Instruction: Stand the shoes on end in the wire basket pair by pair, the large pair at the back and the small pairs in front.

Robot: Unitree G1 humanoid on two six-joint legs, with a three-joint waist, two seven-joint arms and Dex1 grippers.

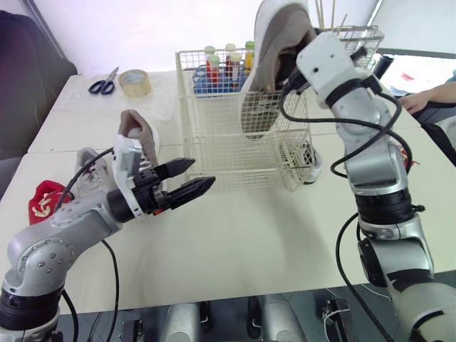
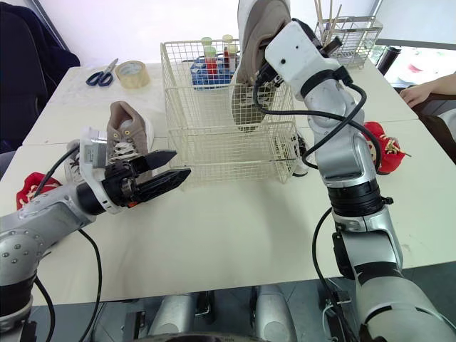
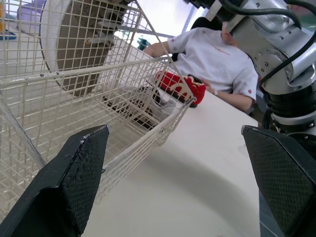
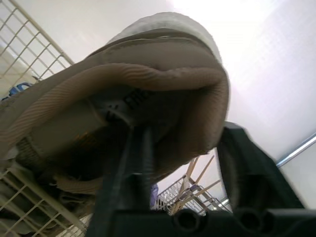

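Left eye view: the right pincer [image 1: 291, 71] clamps the large shoe [image 1: 274, 43] by its collar, on end, partly inside the wire basket [image 1: 235, 153] at its far right. The left pincer [image 1: 201, 173] hangs wide open and empty near the basket's left wall. Next, likely: lower the shoe against the far wall, then release.

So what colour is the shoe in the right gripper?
Beige shoe, white sole; right eye view.

We see bright, even light, strongest from far side of table [image 1: 235, 242]. Far wall [image 1: 142, 28] blows out white. Soft, faint shadow under basket [image 3: 143, 126]. Backlit shoe [image 4: 148, 64] dark inside against glaring background. Glare behind person [image 3: 217, 64].
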